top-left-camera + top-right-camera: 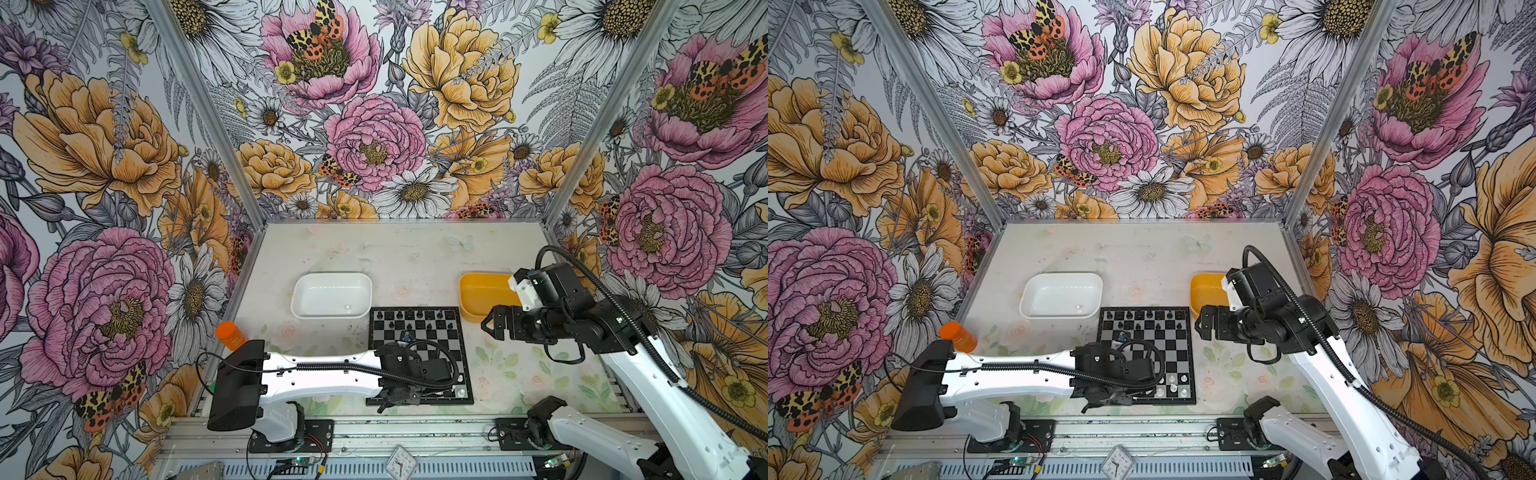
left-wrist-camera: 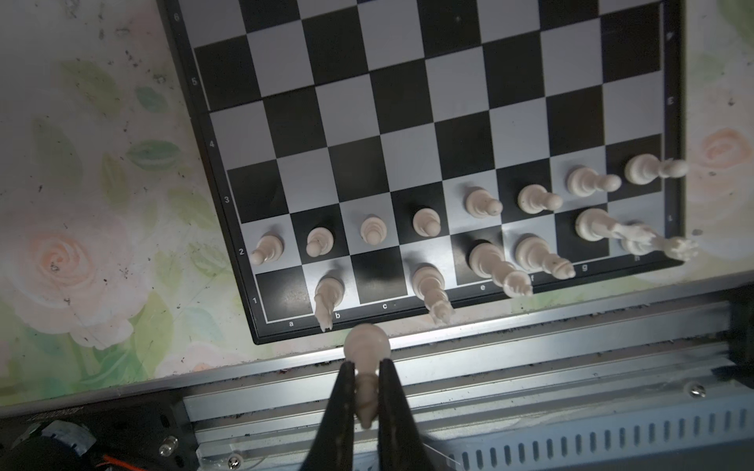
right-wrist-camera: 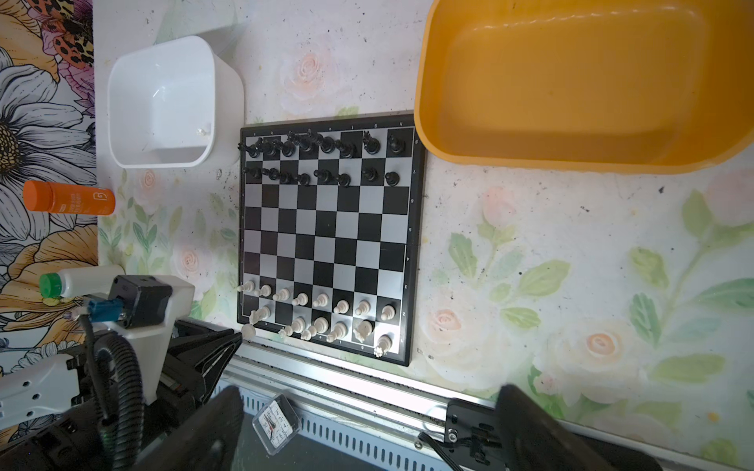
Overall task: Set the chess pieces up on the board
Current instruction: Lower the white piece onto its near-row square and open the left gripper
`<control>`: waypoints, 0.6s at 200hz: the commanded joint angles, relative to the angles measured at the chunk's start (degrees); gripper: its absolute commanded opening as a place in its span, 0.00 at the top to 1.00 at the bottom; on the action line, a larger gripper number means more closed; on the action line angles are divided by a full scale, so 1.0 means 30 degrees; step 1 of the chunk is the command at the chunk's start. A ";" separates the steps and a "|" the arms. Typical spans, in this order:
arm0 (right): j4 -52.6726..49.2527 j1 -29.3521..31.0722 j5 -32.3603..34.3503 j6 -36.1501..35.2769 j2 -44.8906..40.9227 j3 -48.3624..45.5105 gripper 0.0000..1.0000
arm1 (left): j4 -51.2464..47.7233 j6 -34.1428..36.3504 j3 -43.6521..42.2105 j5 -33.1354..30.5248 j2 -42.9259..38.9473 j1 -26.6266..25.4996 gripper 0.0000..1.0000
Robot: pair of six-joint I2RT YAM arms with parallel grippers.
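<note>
A white chess piece (image 2: 366, 344) is pinched in the left jaws just off the near edge of the board (image 2: 408, 122). The right jaws are held spread above the tabletop (image 1: 519, 365), beside the yellow tray (image 1: 478, 291).

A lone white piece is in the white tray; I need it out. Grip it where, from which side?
Likely from above: the walls of the white tray block sideways reach. Pinch the white piece across its body; it sits close to the corner nearest the board.
</note>
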 commanded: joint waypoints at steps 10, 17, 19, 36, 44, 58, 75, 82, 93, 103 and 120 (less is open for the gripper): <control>-0.0357 0.0087 0.0563 -0.0635 0.0043 0.0530 0.01 | 0.1502 -0.0015 -0.0275 0.0696 0.0644 -0.0101 0.92; -0.0404 0.0087 0.0557 -0.0657 0.0050 0.0538 0.01 | 0.1611 0.0013 -0.0275 0.0768 0.0782 -0.0086 0.92; -0.0414 0.0087 0.0563 -0.0676 0.0050 0.0577 0.01 | 0.1641 0.0013 -0.0275 0.0804 0.0800 -0.0099 0.92; -0.0497 0.0087 0.0618 -0.0710 0.0050 0.0611 0.01 | 0.1878 0.0101 -0.0279 0.0944 0.1152 -0.0090 0.92; -0.0560 0.0069 0.0619 -0.0723 0.0025 0.0605 0.01 | 0.1988 0.0129 -0.0323 0.0988 0.1266 -0.0088 0.92; -0.0621 0.0058 0.0674 -0.0722 0.0007 0.0674 0.01 | 0.2041 0.0130 -0.0334 0.1009 0.1451 -0.0073 0.92; -0.0688 0.0036 0.0711 -0.0744 -0.0037 0.0719 0.01 | 0.2094 0.0188 -0.0421 0.1049 0.1627 0.0008 0.92; -0.0695 0.0043 0.0710 -0.0722 -0.0066 0.0736 0.01 | 0.2164 0.0204 -0.0502 0.1059 0.1656 0.0059 0.92; -0.0725 0.0029 0.0740 -0.0723 -0.0067 0.0743 0.01 | 0.2339 0.0218 -0.0706 0.1118 0.1586 0.0123 0.92; -0.0761 0.0029 0.0726 -0.0743 -0.0066 0.0784 0.01 | 0.2541 0.0189 -0.0933 0.1118 0.1485 0.0204 0.92; -0.0783 0.0029 0.0741 -0.0695 -0.0067 0.0822 0.01 | 0.2786 0.0134 -0.1306 0.1118 0.1291 0.0313 0.92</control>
